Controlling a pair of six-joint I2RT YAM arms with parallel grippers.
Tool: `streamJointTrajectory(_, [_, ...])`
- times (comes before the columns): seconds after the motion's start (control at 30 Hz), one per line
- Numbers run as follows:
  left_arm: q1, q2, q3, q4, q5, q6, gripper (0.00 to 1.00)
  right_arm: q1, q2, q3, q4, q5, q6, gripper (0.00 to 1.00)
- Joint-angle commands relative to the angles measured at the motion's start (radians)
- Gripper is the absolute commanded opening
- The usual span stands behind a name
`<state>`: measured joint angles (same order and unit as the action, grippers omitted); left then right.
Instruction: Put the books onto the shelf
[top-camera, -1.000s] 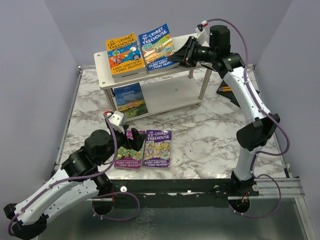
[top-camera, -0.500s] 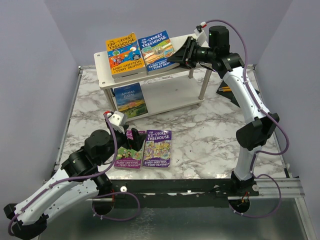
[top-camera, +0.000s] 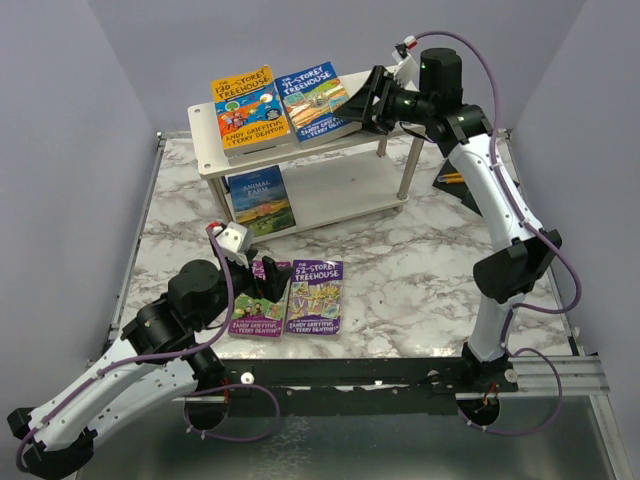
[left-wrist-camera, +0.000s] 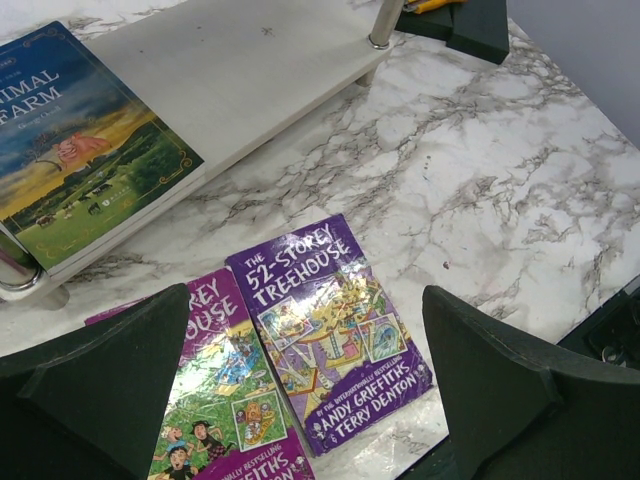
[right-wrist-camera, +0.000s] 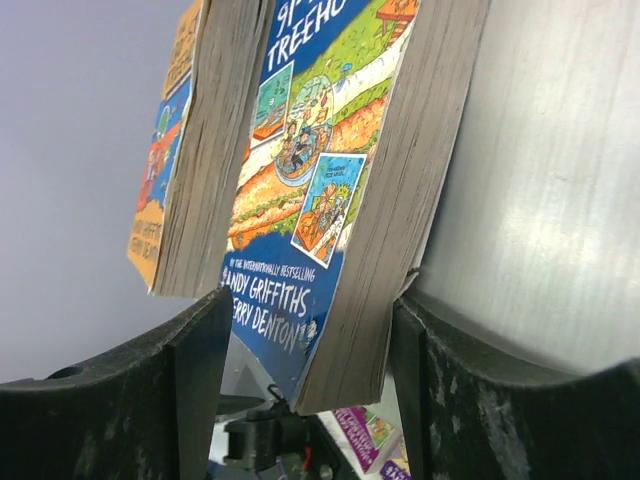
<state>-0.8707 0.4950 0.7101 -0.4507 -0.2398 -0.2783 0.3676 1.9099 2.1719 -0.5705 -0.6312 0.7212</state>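
The right gripper (top-camera: 362, 101), jaws parted, is straddling the blue 91-Storey Treehouse book (top-camera: 312, 95) lying on the top board of the shelf (top-camera: 340, 186), while the wide-open left gripper (left-wrist-camera: 307, 296) is hovering directly above the two purple Treehouse books (left-wrist-camera: 325, 335) at near left.

Bright, even overhead light. Soft shadow lies under the shelf (top-camera: 340, 185); glare streaks its top board in the right wrist view and the purple book (left-wrist-camera: 330, 330) before it. Nearby fingers (left-wrist-camera: 110, 370) read dark, detail-poor.
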Motion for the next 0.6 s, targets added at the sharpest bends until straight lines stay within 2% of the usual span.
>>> streamJointTrajectory(0.0, [0.002, -0.014, -0.01, 0.018, 0.013, 0.015, 0.99, -0.001, -0.058, 0.006, -0.088, 0.151, -0.105, 0.67])
streamJointTrajectory(0.27, [0.002, -0.019, -0.01, 0.018, 0.014, 0.015, 0.99, 0.0, -0.107, -0.019, -0.082, 0.301, -0.202, 0.7])
streamJointTrajectory(0.57, [0.001, -0.023, -0.012, 0.018, 0.011, 0.016, 0.99, 0.001, -0.057, 0.021, 0.019, 0.362, -0.188, 0.61])
